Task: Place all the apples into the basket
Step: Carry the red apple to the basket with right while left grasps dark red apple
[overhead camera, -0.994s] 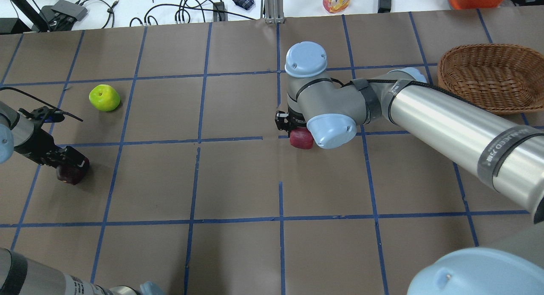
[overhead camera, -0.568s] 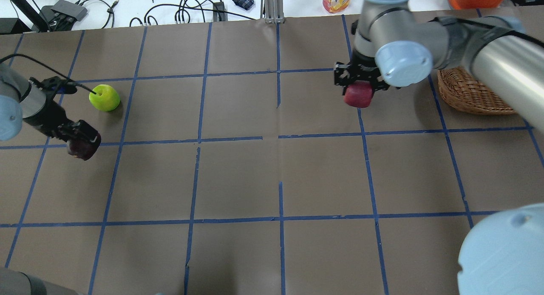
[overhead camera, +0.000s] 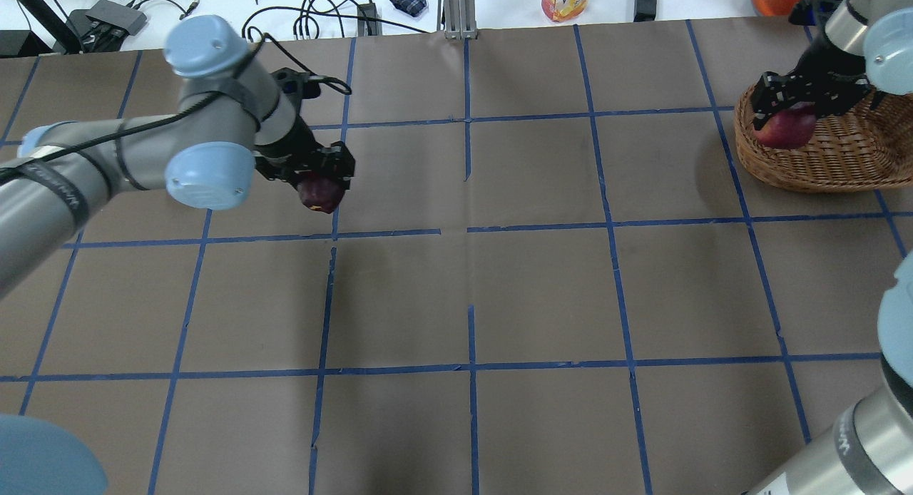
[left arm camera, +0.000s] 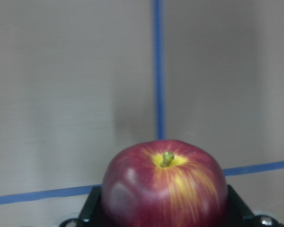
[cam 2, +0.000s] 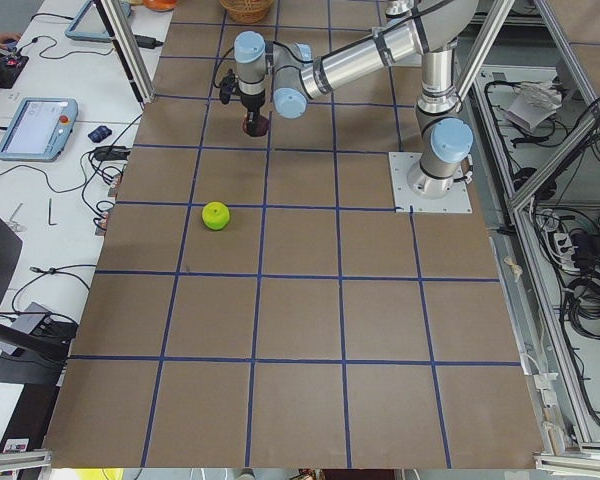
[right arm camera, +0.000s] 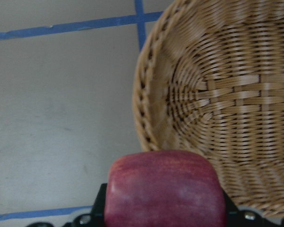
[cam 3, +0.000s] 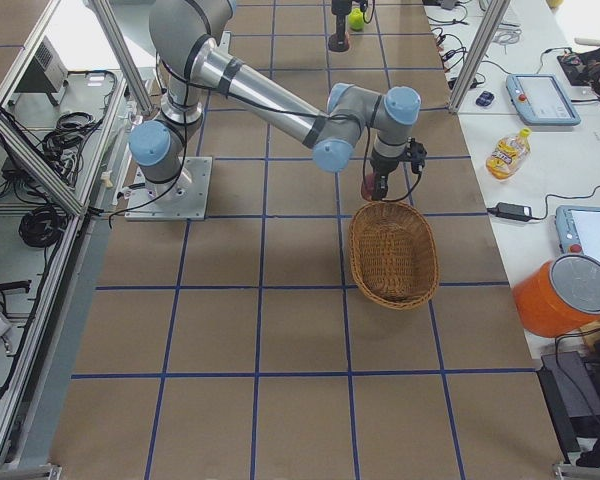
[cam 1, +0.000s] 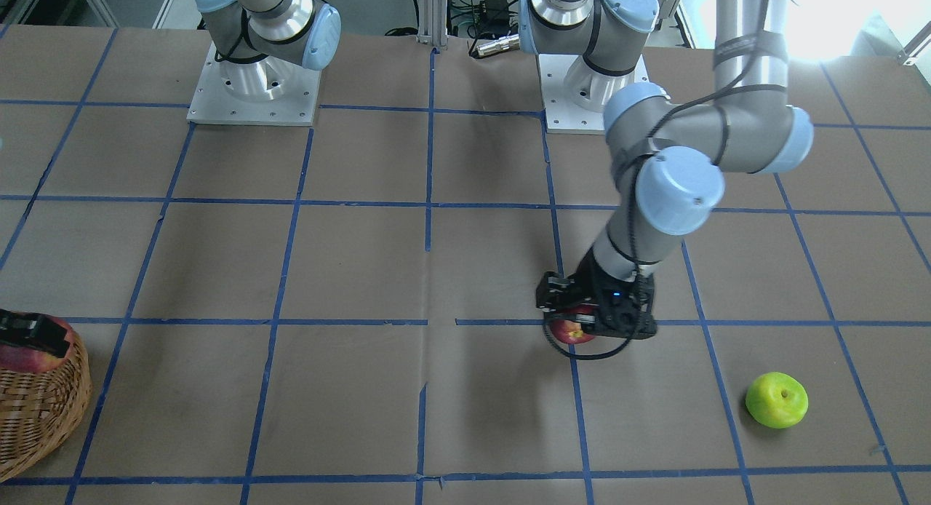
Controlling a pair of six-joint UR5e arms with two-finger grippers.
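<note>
Across the counter (cam 1: 364, 272) from my base, the front camera shows my left fingers (cam 1: 558, 301) clamped on the red apple with the yellow patch (cam 1: 571, 332), which hangs just under them, off the counter, over a crossing of the blue tape lines (cam 1: 429, 321). My yellow-green apple (cam 1: 777, 399) lies alone on the counter, well apart from that grip, farther out on my left. At my far right the basket (cam 1: 44, 418) sits at the picture's edge, and my right fingers (cam 1: 33, 332) rest atop the dark-red apple (cam 1: 18, 359), gripping it just above the rim. From overhead, the dark-red apple hangs below my right fingers at the basket's end nearest my left side, over the rim, while the red apple sits between and below my left fingers. From the left end of the counter, the yellow-green apple rests on its own square, near no fingers. From the right end, my right grip hovers at the basket's end. My left wrist camera sees the red apple wedged between my black fingers, stem up, with tape lines beyond. My right wrist camera sees the dark-red apple pinched likewise, straddling the rim, with the woven inside ahead.
</note>
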